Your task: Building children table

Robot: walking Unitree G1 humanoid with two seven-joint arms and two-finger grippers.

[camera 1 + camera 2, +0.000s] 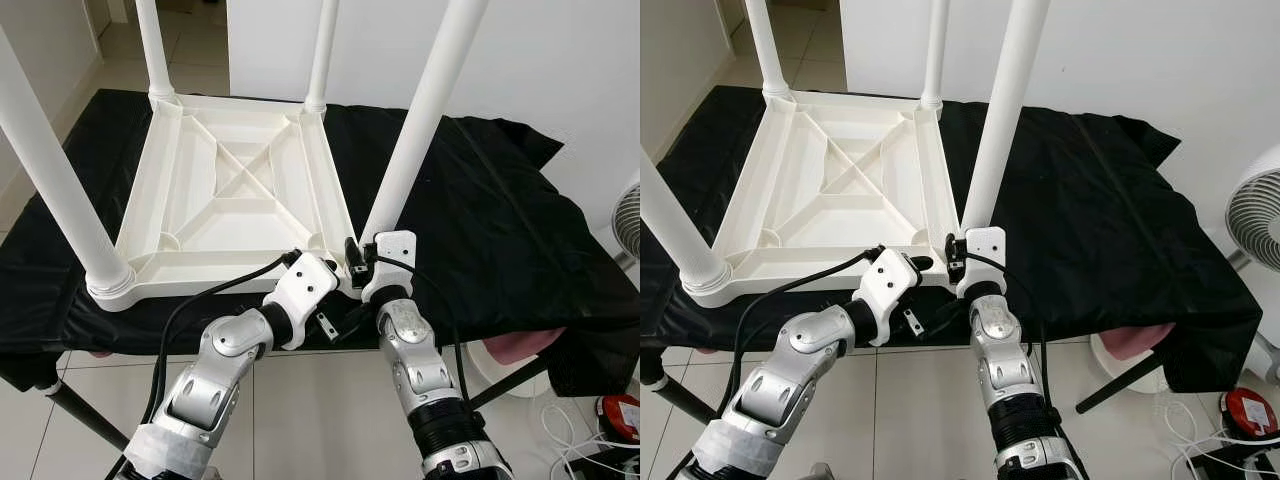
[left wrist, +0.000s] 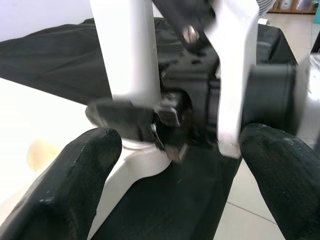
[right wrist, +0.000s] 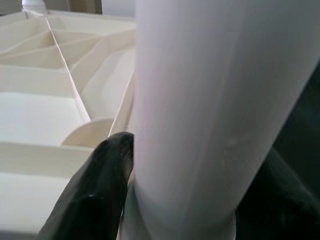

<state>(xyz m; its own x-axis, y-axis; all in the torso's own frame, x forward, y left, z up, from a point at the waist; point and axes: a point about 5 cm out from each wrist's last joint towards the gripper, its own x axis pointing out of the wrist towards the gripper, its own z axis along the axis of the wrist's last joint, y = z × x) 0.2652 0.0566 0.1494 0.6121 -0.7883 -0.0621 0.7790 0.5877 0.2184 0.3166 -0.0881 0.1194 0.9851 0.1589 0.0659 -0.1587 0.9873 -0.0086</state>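
A: Right tool (image 3: 150, 200)?
B: Clamped round base of near-right leg (image 1: 425, 110), fingers either side.
A: Left tool (image 2: 170, 190)?
B: Released, fingers spread, just beside that same corner, touching nothing.
A: Where's the kids' table (image 1: 235, 190)?
B: Upside down on black-draped bench (image 1: 480, 230), 4 legs up, near edge close to bench front.
A: Room?
B: Bare cloth to the right; fan (image 1: 1255, 215) past that edge.
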